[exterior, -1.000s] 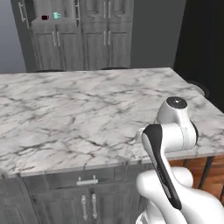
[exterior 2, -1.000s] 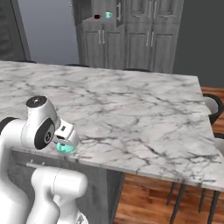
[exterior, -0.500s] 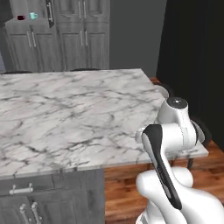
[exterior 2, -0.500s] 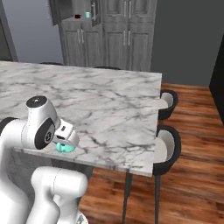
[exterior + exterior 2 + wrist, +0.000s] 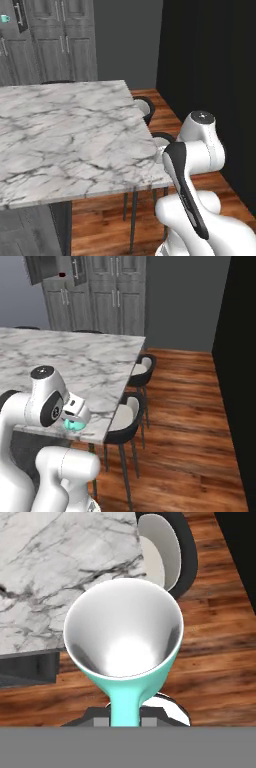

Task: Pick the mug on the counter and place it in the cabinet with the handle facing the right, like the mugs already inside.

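Close at the hand, the gripper (image 5: 125,714) stays clenched on the mug (image 5: 123,643) by its handle, white mouth up, above the counter (image 5: 75,363) corner. At 1 o'clock two dark chairs (image 5: 131,408) line the slab's edge; open wood floor (image 5: 190,421) spreads beyond. Far at 11 o'clock stands the cabinet (image 5: 107,293).

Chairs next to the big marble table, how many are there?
2 along this end of the counter: the near chair by the corner, the far chair behind it. Dark shapes at the far edge may be more chairs.
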Robot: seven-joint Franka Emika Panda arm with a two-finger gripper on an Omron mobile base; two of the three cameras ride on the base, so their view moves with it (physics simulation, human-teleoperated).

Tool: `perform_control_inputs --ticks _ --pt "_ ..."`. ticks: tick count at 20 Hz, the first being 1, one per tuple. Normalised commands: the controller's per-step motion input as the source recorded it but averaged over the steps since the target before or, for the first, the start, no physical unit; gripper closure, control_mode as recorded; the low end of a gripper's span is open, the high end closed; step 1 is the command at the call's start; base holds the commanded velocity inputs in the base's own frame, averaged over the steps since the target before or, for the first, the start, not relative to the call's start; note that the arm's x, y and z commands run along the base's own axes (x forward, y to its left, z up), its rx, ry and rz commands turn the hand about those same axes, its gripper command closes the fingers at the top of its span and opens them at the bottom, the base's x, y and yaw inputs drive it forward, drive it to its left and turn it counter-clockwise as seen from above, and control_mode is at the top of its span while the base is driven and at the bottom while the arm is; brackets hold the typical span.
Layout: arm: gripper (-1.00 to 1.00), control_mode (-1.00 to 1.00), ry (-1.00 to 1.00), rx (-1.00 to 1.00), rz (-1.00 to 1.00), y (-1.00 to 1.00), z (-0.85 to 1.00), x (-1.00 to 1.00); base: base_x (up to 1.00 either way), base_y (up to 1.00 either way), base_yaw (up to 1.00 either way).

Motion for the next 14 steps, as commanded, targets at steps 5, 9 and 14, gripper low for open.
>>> perform_control_inputs --ticks 5,9,14 --pt "1.00 1.00 0.00 0.00 0.00 0.00 0.00 0.00 0.25 -0.59 0.04" --pt "1.00 1.00 0.00 0.00 0.00 0.00 0.00 0.00 0.40 -0.55 0.08" --pt "1.00 1.00 0.00 0.00 0.00 0.00 0.00 0.00 0.45 -0.60 0.08"
